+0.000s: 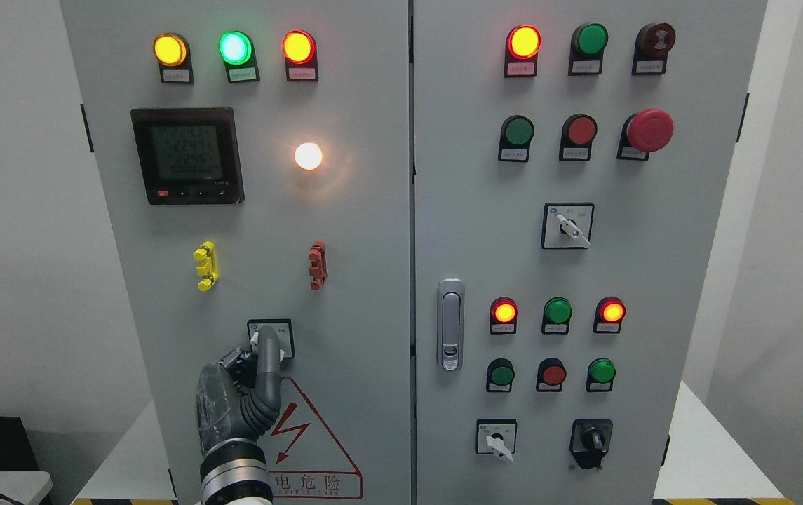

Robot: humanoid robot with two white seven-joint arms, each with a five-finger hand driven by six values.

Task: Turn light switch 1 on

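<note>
— Where's switch 1 from your seat?

— It's the small square rotary light switch (271, 338) on the grey metal cabinet door (247, 231), directly below the glowing round white lamp (308, 156). My robot's left hand (243, 389) is up against it, fingers (269, 351) covering the knob.

— Gripping it?

— Touching, but I cannot tell.

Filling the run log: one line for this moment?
left hand fingers on rotary switch | white lamp lit | right hand absent
</note>
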